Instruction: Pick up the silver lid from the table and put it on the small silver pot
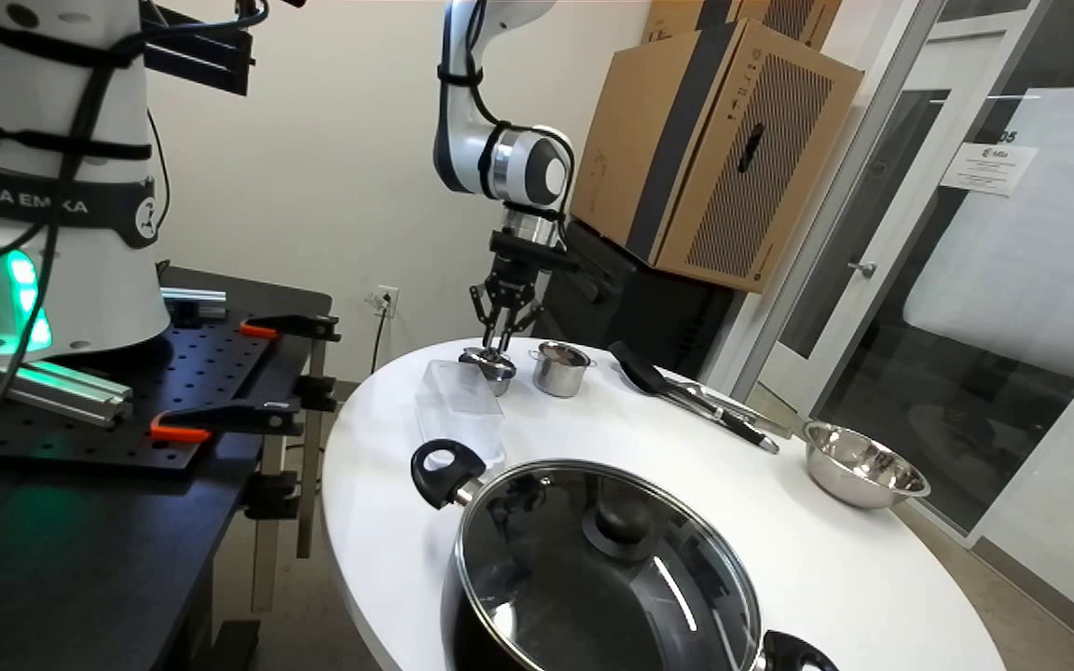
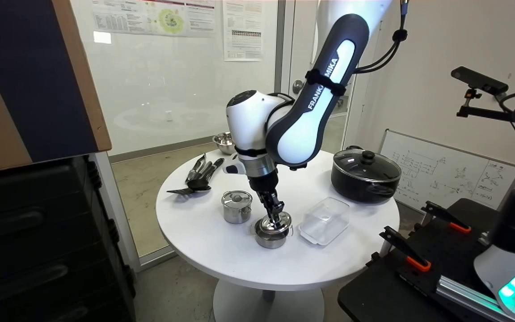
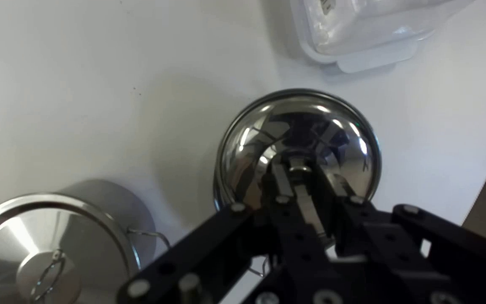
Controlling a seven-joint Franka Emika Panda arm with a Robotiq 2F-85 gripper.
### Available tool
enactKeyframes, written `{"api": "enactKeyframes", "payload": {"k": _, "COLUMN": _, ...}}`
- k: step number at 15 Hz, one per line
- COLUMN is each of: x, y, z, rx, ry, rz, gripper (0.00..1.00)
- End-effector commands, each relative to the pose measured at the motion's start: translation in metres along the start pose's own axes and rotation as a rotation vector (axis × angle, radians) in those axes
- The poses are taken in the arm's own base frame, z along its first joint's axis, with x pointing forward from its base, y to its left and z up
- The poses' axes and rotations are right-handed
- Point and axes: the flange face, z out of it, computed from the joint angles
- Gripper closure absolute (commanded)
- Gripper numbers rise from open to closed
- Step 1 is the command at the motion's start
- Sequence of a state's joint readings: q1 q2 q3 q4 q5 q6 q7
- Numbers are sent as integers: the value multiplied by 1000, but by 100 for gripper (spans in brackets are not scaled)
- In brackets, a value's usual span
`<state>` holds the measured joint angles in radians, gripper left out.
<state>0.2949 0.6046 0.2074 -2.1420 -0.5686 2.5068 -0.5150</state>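
The silver lid [image 3: 300, 109] is a shiny dome, and my gripper [image 3: 300, 166] has its fingers on either side of the lid's knob. In an exterior view the lid [image 2: 286, 218] sits tilted over the small silver pot [image 2: 270, 242], a little off centre, with part of the pot's dark inside showing. I cannot tell whether lid and rim touch. The gripper [image 2: 275, 222] points down onto the lid there. In an exterior view the lid [image 1: 474, 356] and the gripper [image 1: 498, 343] also show above the pot [image 1: 502, 383]. In the wrist view the lid hides most of the pot.
A taller lidded steel pot [image 2: 237, 210] stands close beside the small pot. A clear plastic box [image 2: 324, 221] lies on the other side. The big dark pot [image 2: 365, 179], black utensils [image 2: 200, 181] and a steel bowl [image 1: 859, 471] also stand on the round white table [image 2: 213, 255].
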Motion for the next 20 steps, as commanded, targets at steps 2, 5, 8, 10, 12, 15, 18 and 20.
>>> {"api": "enactKeyframes", "payload": {"k": 2, "x": 2, "y": -5, "z": 2, "rx": -13, "ry": 15, "rz": -41, "gripper": 95}}
{"api": "enactKeyframes", "payload": {"k": 5, "x": 5, "y": -5, "z": 4, "rx": -16, "ry": 17, "rz": -43, "gripper": 95}}
{"api": "enactKeyframes", "payload": {"k": 8, "x": 7, "y": -5, "z": 6, "rx": -20, "ry": 25, "rz": -42, "gripper": 95}}
{"api": "enactKeyframes", "payload": {"k": 10, "x": 8, "y": -4, "z": 7, "rx": -25, "ry": 32, "rz": -40, "gripper": 95}}
{"api": "enactKeyframes", "payload": {"k": 12, "x": 11, "y": -2, "z": 11, "rx": -31, "ry": 36, "rz": -38, "gripper": 95}}
{"api": "enactKeyframes", "payload": {"k": 15, "x": 13, "y": 0, "z": 14, "rx": -39, "ry": 42, "rz": -34, "gripper": 95}}
{"api": "enactKeyframes", "payload": {"k": 18, "x": 13, "y": 4, "z": 15, "rx": -48, "ry": 49, "rz": -29, "gripper": 56}}
{"api": "enactKeyframes", "payload": {"k": 20, "x": 14, "y": 5, "z": 15, "rx": -54, "ry": 55, "rz": -27, "gripper": 49}}
